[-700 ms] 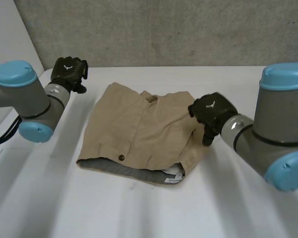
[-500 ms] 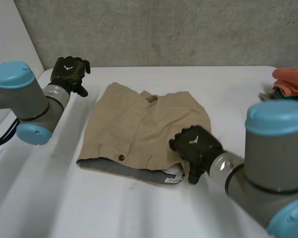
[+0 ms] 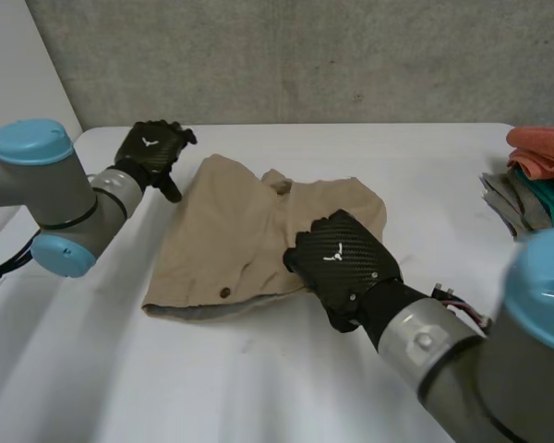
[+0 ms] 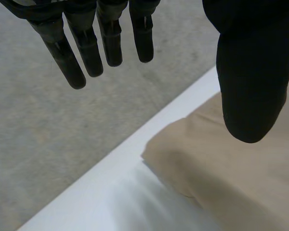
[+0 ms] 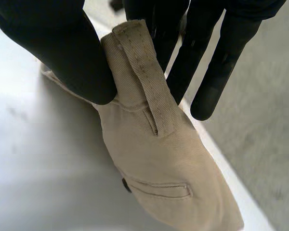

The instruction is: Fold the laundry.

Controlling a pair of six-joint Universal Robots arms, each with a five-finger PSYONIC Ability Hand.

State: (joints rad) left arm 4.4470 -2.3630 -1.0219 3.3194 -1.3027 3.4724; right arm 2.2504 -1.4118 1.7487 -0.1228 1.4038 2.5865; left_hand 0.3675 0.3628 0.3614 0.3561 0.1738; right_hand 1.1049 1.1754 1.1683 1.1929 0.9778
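Tan shorts lie on the white table, partly folded. My right hand is at their near right edge, shut on the waistband. In the right wrist view the thumb and fingers pinch a belt-loop strip and hold that edge up, with the rest of the shorts still on the table. My left hand hovers open by the shorts' far left corner. In the left wrist view its fingers are straight, and the thumb is above the tan cloth without touching it.
A pile of orange, grey and teal clothes lies at the table's right edge. A grey wall stands right behind the table's far edge. Bare table runs along the front and left.
My right hand has come from the shorts' right side to their near edge, closed on the waistband and raised it. My left hand has shifted right, towards the far left corner.
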